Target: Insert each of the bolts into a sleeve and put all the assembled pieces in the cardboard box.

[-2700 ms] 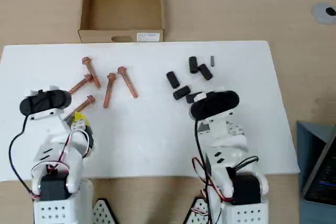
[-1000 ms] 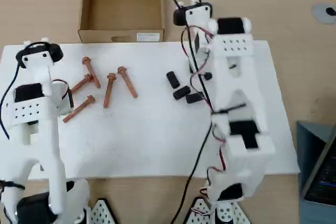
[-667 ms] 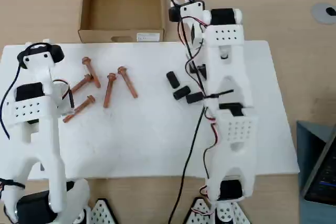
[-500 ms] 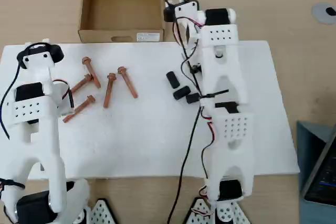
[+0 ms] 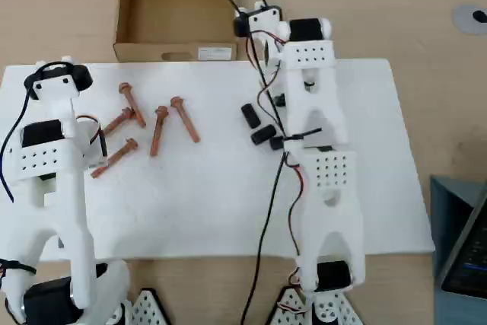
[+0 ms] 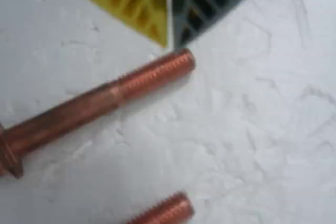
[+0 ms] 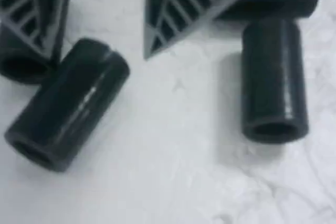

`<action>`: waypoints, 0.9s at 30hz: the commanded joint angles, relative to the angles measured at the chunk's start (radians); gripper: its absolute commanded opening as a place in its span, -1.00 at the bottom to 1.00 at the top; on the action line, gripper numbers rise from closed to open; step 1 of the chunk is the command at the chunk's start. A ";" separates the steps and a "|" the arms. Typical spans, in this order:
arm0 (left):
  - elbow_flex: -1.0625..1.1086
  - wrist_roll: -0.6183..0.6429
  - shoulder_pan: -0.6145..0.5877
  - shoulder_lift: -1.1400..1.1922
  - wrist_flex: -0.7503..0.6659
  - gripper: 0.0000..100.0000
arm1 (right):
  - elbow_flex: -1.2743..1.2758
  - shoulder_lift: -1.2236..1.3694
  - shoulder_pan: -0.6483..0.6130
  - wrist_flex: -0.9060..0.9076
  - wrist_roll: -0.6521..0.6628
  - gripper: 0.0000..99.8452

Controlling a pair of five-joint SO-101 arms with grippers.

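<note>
The left hand (image 6: 169, 38) is being held with its yellow and grey fingers pressed together. The tips are just beside the threaded end of a copper bolt (image 6: 100, 106) that is lying flat on the white surface (image 6: 252, 129); contact cannot be told. A second bolt (image 6: 168, 211) is lying close by. The right hand (image 7: 97, 30) is being held with its fingers apart over the black sleeves (image 5: 263, 134). One sleeve (image 7: 68, 111) is lying just off the gap between the tips, another sleeve (image 7: 273, 82) right beside one finger. From above, five bolts (image 5: 158, 131) are being seen at the left, and the cardboard box (image 5: 175, 52) is standing beyond the far edge.
</note>
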 commanded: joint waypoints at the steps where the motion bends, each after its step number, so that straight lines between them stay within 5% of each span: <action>1: -0.048 -0.005 -0.006 0.002 0.003 -1.00 | -0.073 0.013 -0.001 0.011 0.009 -0.72; 18: 0.015 -0.006 -0.006 0.002 -0.005 -1.00 | -0.156 0.177 -0.005 -0.015 0.034 -0.73; 27: 0.015 -0.006 -0.006 0.002 -0.005 -1.00 | -0.157 0.177 -0.007 -0.011 0.087 -0.98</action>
